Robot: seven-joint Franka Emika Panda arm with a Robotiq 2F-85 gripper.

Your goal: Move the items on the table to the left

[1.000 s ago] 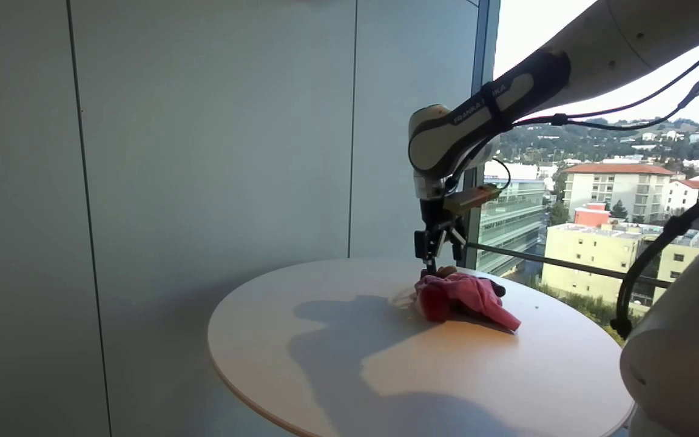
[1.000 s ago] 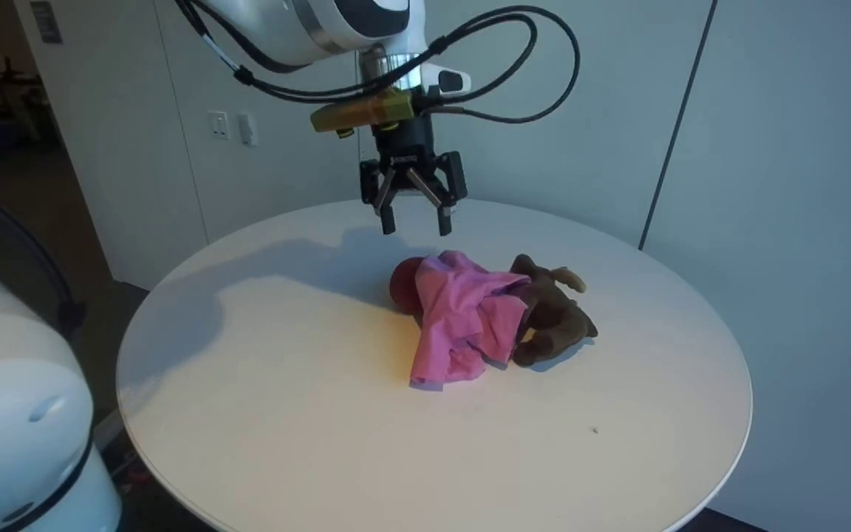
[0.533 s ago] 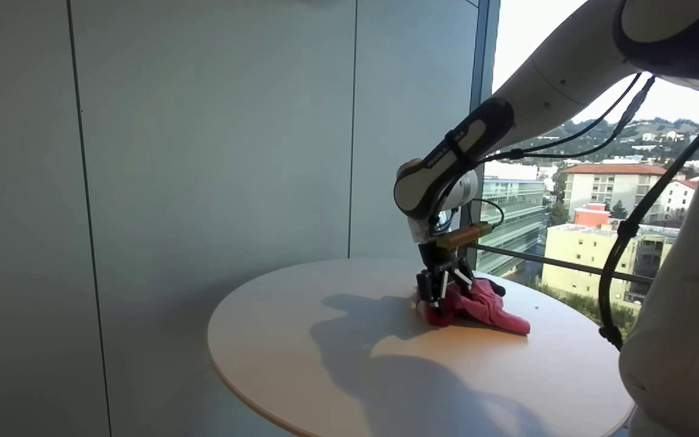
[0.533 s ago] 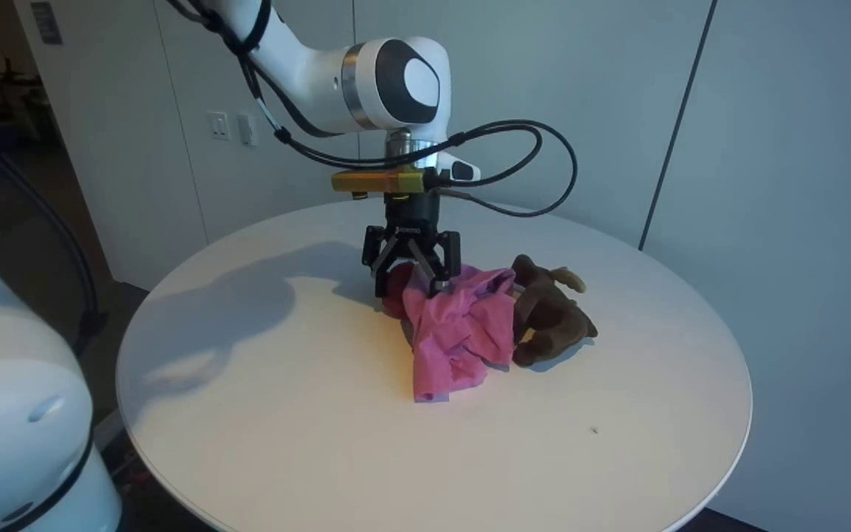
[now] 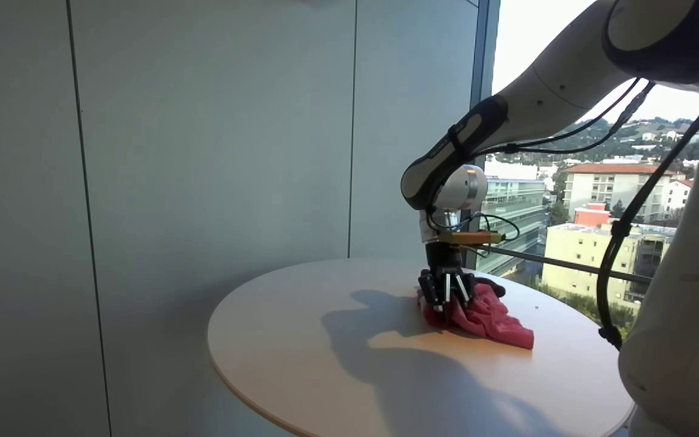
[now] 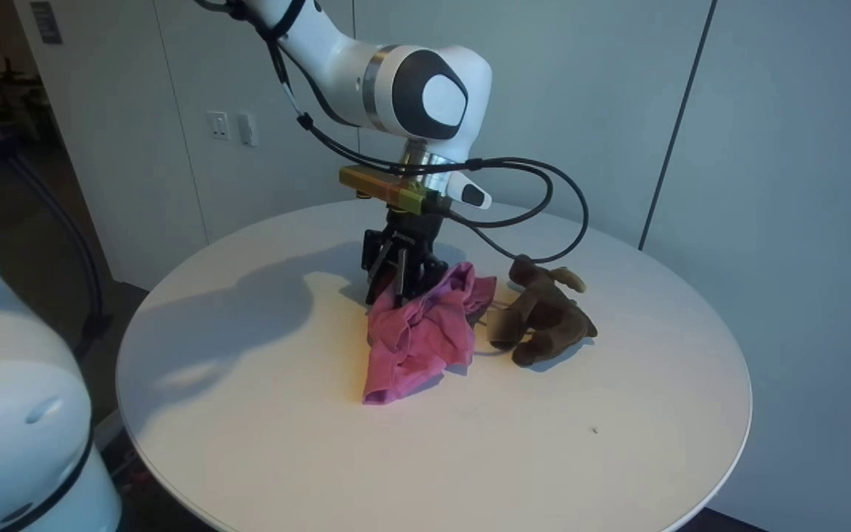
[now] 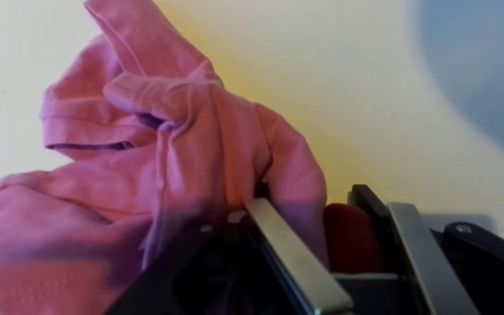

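Observation:
Bunched pink cloth [image 6: 422, 340] lies on the table, its folds filling much of the wrist view, where the cloth [image 7: 190, 153] spreads to the left. A rounded red item [image 7: 350, 236] sits against it, mostly hidden in both exterior views. My gripper [image 7: 312, 192] is down at table level, one finger pressed into the cloth and the other against the red item, so both fill the gap. In an exterior view the gripper [image 6: 400, 295] leans a little. A brown plush toy [image 6: 551, 318] lies to the right of the cloth, apart from my fingers.
Everything rests on a round white table [image 6: 617, 458]. A wall [image 6: 580, 133] stands behind it, and a window [image 5: 598, 212] borders its far side in an exterior view. The arm's cables [image 6: 584, 214] loop down close above the brown toy.
My gripper has come down onto the cloth and red item, then narrowed and turned. The pink cloth has been dragged with it, opening a gap to the brown toy, which stays put.

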